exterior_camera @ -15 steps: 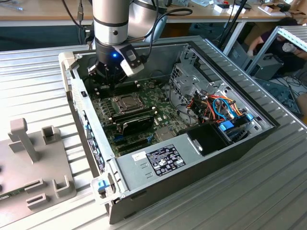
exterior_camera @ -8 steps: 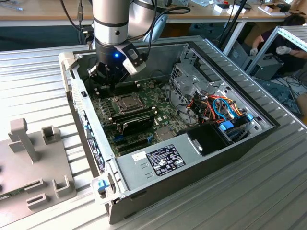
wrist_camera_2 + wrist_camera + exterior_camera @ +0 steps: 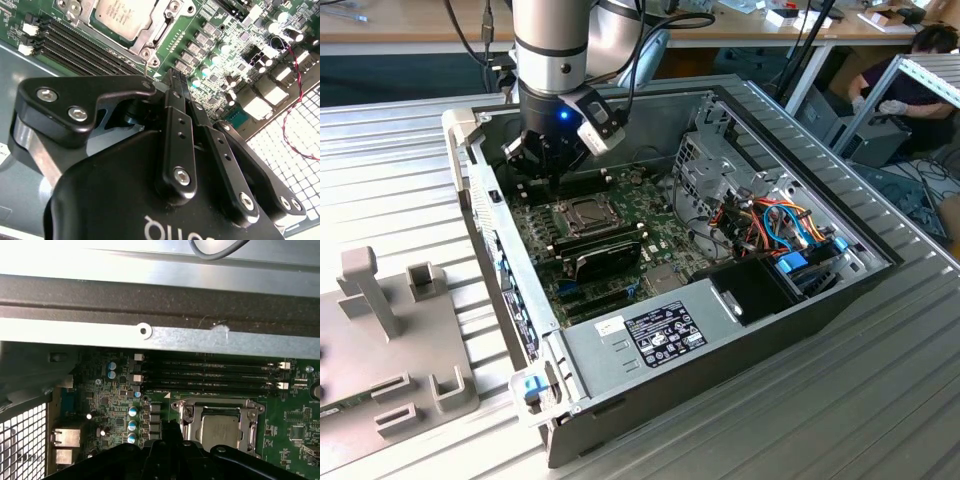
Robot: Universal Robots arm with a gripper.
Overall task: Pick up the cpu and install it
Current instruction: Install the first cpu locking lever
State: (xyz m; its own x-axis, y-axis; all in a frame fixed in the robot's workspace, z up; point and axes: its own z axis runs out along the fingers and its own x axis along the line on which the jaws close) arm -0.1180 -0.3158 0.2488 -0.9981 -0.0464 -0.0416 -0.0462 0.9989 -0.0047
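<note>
I'm inside the open computer case, which lies on the ribbed metal worktop. In the exterior view my gripper hangs in the upper left of the frame, over the far end of the green motherboard.

Gripper state: in the second wrist view the black fingers run close together to a narrow tip, and I see nothing between them.

The cpu sits left of centre in the exterior view, just below and to the right of my gripper. Its flat silver-grey top faces up. It lies in the socket, with the metal socket frame around it. In both wrist views the cpu is near my gripper tip but apart from it. The tip is beside the socket frame, over a row of small board components, not over the chip. I'm not touching the cpu.

The long black memory slots run along the far side of the socket, next to the case wall. In the exterior view the power supply lies at lower centre, and a grey fixture stands on the worktop at lower left.
</note>
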